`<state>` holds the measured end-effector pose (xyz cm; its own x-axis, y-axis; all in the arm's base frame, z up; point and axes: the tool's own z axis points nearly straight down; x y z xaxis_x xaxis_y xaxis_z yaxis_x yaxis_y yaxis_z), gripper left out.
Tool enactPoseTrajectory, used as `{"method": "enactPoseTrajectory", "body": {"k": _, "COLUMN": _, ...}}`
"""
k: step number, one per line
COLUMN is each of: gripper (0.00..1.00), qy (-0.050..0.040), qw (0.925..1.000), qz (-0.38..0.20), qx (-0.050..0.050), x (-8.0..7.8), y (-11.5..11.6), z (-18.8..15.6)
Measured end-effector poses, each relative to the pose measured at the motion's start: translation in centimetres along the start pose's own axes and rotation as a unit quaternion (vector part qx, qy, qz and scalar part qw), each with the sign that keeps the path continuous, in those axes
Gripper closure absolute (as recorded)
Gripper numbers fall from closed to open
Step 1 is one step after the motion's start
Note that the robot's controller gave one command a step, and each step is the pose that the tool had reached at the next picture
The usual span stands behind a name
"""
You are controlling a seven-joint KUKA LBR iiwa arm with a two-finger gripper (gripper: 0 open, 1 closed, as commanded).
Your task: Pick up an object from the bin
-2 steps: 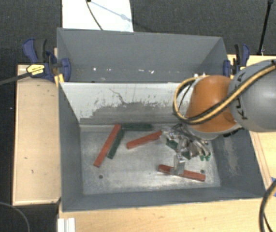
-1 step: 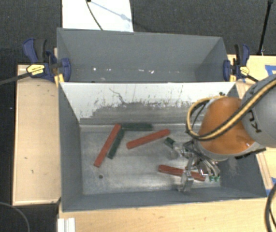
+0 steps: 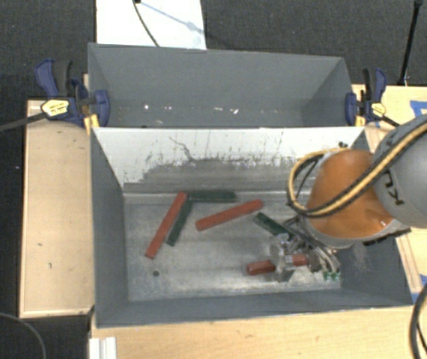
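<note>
Pale wood boards flank the grey bin [image 3: 108,223]; the end effector [image 3: 294,264] sits low at its front right, at a short red stick [image 3: 258,268].
Clenched or released cannot be told. Best to centre across that stick, clear of the dark green stick [image 3: 267,222], then lift straight.

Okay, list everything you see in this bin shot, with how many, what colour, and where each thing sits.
Bin: one, grey metal, centre of the view.
Red sticks: three; a long one at left, a long one mid-floor, a short one at the hand.
Green sticks: three, dark; one along the back, one beside the left red stick, one just left of the hand.
Arm: one, grey with an orange cover, entering from the right.
Hand: one, low over the front right floor.
</note>
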<state>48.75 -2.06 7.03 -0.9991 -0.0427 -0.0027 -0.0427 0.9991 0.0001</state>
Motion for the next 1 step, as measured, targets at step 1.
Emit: {"method": "enactPoseTrajectory", "body": {"k": 1, "gripper": 1.00, "qy": -0.0040, "qw": 1.0000, "qz": 0.000, "qx": 0.001, "x": -0.06, "y": -2.98, "z": -13.92}}
